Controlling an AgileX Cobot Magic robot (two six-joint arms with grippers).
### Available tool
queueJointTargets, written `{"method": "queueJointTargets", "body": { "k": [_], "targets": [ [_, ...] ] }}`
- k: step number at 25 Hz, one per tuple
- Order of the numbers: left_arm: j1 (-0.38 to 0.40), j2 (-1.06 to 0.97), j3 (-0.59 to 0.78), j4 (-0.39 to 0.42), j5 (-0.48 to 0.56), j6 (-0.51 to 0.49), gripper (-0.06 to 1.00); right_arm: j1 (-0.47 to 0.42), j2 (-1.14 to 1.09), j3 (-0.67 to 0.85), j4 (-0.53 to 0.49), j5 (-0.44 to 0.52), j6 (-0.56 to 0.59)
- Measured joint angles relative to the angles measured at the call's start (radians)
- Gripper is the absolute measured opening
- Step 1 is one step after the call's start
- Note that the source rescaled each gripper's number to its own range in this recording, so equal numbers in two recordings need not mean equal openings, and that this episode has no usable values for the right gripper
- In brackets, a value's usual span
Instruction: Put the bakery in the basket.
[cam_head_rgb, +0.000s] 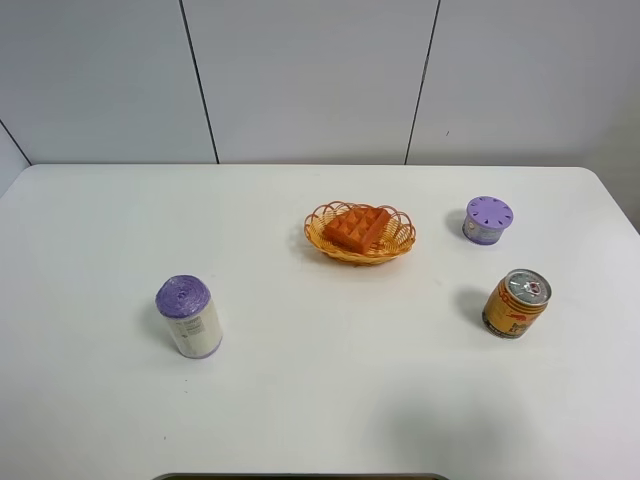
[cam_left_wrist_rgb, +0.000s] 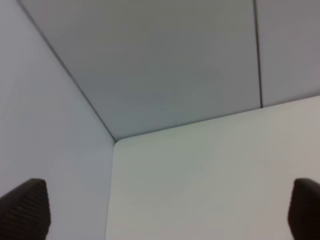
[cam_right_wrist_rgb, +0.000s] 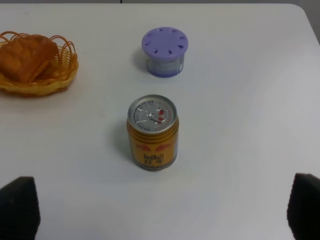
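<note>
The bakery (cam_head_rgb: 357, 227), an orange-brown grid-topped wedge, lies inside the orange-yellow wicker basket (cam_head_rgb: 398, 240) at the table's middle back. Both also show in the right wrist view, the bakery (cam_right_wrist_rgb: 26, 56) resting in the basket (cam_right_wrist_rgb: 64, 75). Neither arm shows in the exterior view. My left gripper (cam_left_wrist_rgb: 170, 212) is open and empty, its fingertips (cam_left_wrist_rgb: 27, 207) wide apart over the table's far left corner. My right gripper (cam_right_wrist_rgb: 162, 212) is open and empty, its fingertips (cam_right_wrist_rgb: 19, 205) wide apart, back from the gold can.
A gold drink can (cam_head_rgb: 516, 303) stands at the right, also in the right wrist view (cam_right_wrist_rgb: 152, 133). A purple-lidded round container (cam_head_rgb: 488, 219) stands behind it, seen too in the right wrist view (cam_right_wrist_rgb: 164, 51). A white cylinder with a purple top (cam_head_rgb: 188, 316) stands at the left.
</note>
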Motion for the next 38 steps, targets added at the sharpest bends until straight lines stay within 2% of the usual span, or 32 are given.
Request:
{"method": "queueJointTargets", "body": {
  "k": [6, 13, 22, 28, 32, 38],
  "targets": [
    [0.006, -0.183, 0.145, 0.013, 0.001, -0.053, 0.92, 0.000, 0.000, 0.000, 0.000, 0.000, 0.000],
    [0.158, -0.342, 0.270, 0.027, 0.002, -0.029, 0.92, 0.000, 0.000, 0.000, 0.000, 0.000, 0.000],
    [0.305, -0.501, 0.424, -0.143, 0.001, -0.031, 0.92, 0.000, 0.000, 0.000, 0.000, 0.000, 0.000],
    [0.398, -0.617, 0.569, -0.227, -0.011, -0.053, 0.92, 0.000, 0.000, 0.000, 0.000, 0.000, 0.000],
    [0.430, -0.692, 0.667, -0.282, -0.052, -0.054, 0.92, 0.000, 0.000, 0.000, 0.000, 0.000, 0.000],
    [0.454, -0.716, 0.772, -0.316, -0.087, -0.054, 0.92, 0.000, 0.000, 0.000, 0.000, 0.000, 0.000]
  ]
}}
